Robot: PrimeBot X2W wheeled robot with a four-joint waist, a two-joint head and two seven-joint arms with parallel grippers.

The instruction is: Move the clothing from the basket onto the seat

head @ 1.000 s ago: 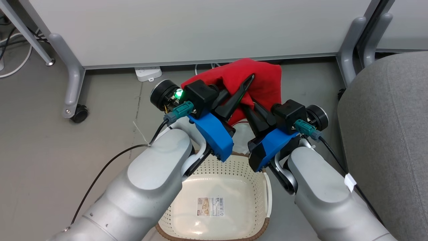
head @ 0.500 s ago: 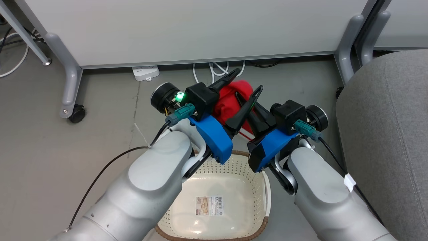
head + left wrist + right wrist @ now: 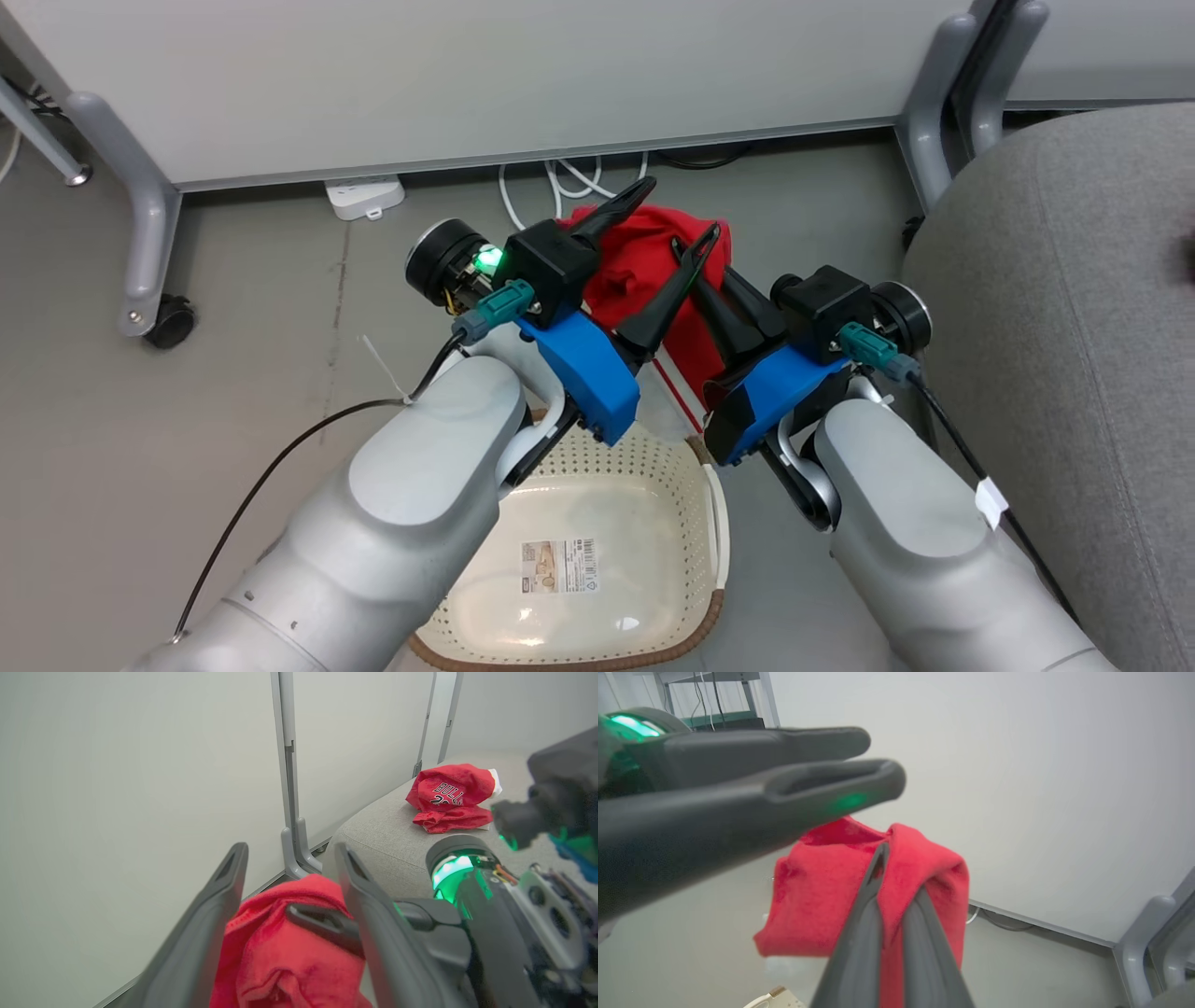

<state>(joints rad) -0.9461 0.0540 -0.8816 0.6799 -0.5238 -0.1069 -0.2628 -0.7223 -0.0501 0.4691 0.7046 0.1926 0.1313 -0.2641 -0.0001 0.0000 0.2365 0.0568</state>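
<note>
The right gripper (image 3: 889,877) is pinched tight on a red garment (image 3: 635,271), holding it up over the floor (image 3: 233,327) just beyond the basket (image 3: 597,467). The left gripper (image 3: 289,854) is spread wide either side of it, perhaps touching. The Bulls jersey (image 3: 448,795) lies on the grey seat (image 3: 1055,308).

Basket (image 3: 644,467) sits left of seat (image 3: 1074,327) (jersey (image 3: 451,795) on it).
</note>
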